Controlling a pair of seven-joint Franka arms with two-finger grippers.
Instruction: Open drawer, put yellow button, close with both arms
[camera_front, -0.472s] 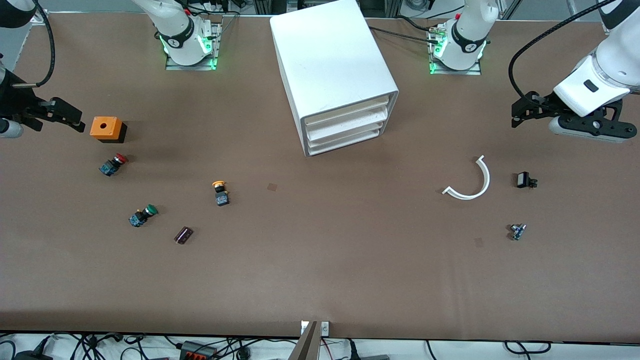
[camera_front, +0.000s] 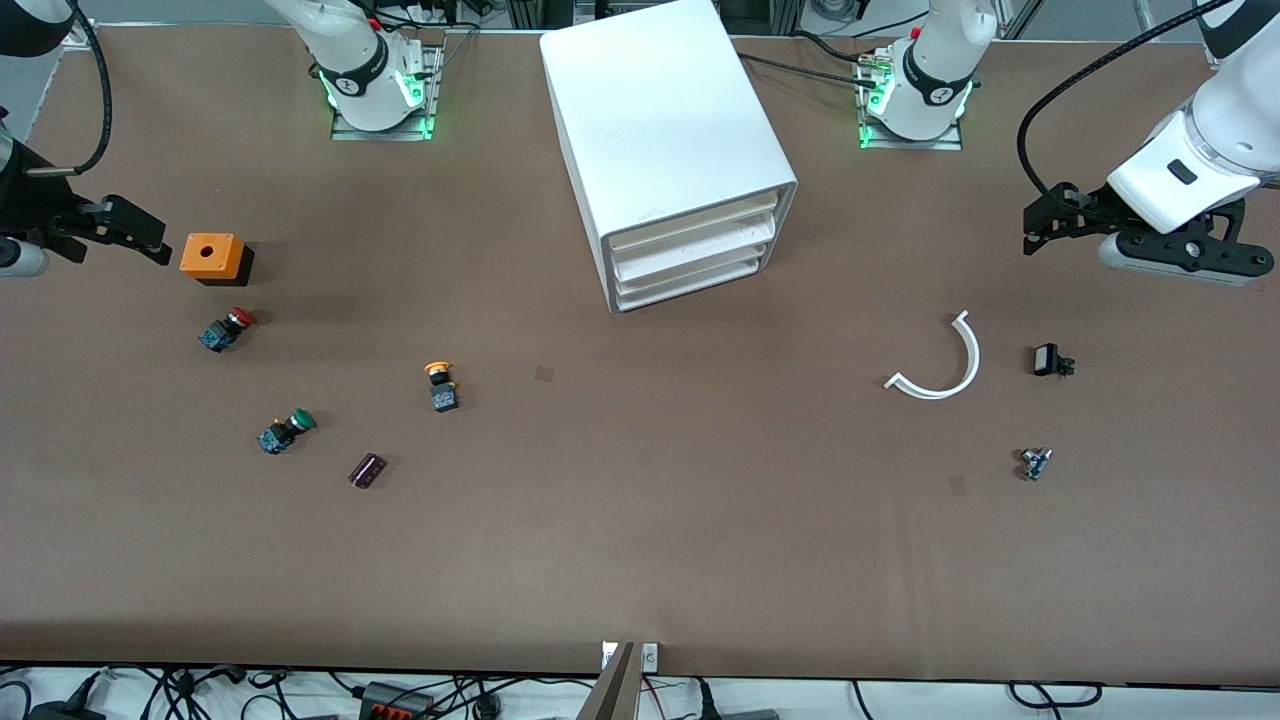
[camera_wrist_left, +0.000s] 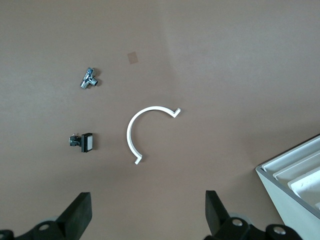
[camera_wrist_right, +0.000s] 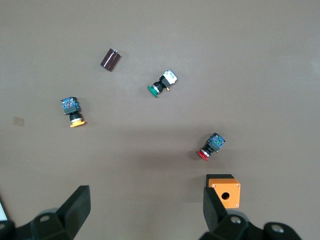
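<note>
Two white arms, black grippers.
Left arm (camera_front: 1185, 170): glossy white shell, dark oval mark, black cable looped above. Right arm (camera_front: 350, 50): white, grey-black joint ring with round logo; both bases lit green.

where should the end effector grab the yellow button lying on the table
Probably by the black-and-blue body of the yellow button, coming straight down. It lies on its side with the round cap toward the robots' bases, so the blocky body gives flatter sides to pinch than the cap. Nothing touches it. The right end effector is open, up by the orange box.
</note>
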